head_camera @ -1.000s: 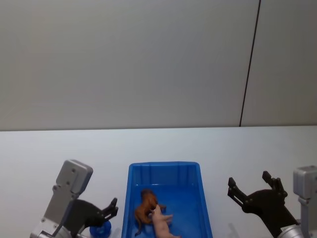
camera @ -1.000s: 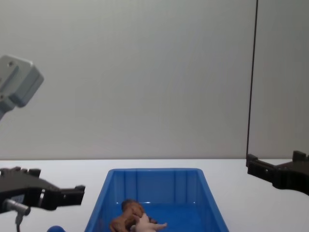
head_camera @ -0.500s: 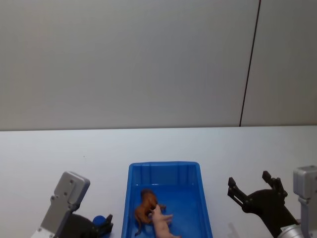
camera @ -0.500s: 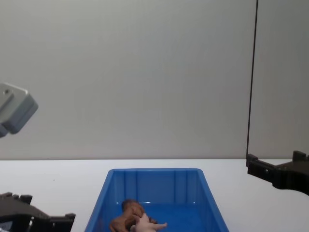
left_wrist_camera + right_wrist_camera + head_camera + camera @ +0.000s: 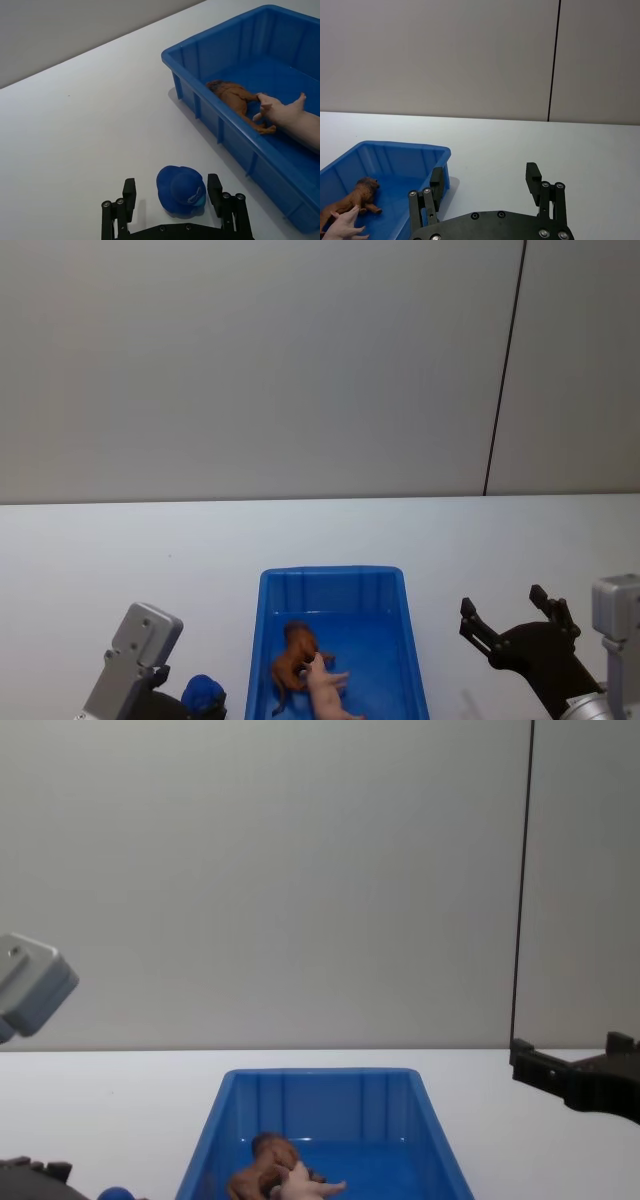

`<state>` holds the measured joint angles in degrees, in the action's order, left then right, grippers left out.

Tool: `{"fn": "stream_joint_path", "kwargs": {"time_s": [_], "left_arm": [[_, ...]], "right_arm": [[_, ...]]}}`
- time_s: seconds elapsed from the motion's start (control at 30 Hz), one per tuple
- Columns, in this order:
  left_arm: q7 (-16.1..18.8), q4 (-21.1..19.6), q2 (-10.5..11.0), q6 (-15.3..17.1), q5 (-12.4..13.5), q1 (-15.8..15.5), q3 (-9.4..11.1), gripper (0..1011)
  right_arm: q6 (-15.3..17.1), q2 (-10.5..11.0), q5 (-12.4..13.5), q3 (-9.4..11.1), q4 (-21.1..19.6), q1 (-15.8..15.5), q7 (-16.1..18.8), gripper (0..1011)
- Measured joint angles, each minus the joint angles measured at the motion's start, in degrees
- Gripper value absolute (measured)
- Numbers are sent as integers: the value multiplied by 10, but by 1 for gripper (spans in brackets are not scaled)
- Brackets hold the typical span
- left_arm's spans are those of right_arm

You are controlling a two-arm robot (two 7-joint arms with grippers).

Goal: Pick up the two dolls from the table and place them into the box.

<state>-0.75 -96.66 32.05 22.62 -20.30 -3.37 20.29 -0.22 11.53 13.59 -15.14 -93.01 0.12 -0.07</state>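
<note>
Both dolls lie inside the blue box (image 5: 268, 640), touching each other. The brown animal (image 5: 291, 662) lies beside the pale pink pig (image 5: 326, 695); they also show as the brown animal (image 5: 235, 96) and pig (image 5: 295, 116) in the left wrist view. My left gripper (image 5: 172, 197) hovers open low over the table (image 5: 120, 560), left of the box, its fingers on either side of a small blue rounded object. My right gripper (image 5: 512, 621) is open above the table to the right of the box, with nothing between its fingers.
A small blue rounded object (image 5: 181, 189) sits on the table just left of the box, also seen as a blue object (image 5: 203, 694) in the head view. A grey wall with a dark vertical seam (image 5: 503, 370) stands behind the table.
My left arm has drawn back and down toward the near edge, so its gripper has sunk partly out of the head and chest views. The right arm and the dolls have not moved.
</note>
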Motion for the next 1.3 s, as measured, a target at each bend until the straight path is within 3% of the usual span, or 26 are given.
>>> {"fn": "stream_joint_path", "kwargs": {"time_s": [0.2, 0.63, 1.3], "left_arm": [[-15, 12, -4, -5, 3, -2, 0, 789], [-33, 32, -12, -25, 9, -6, 1, 358], [-39, 21, -10, -78, 20, -2, -6, 228]], "right_arm": [[0, 0, 0, 0, 0, 0, 0, 1001], [0, 0, 0, 0, 0, 0, 0, 1001], [0, 0, 0, 0, 0, 0, 0, 1001]]}}
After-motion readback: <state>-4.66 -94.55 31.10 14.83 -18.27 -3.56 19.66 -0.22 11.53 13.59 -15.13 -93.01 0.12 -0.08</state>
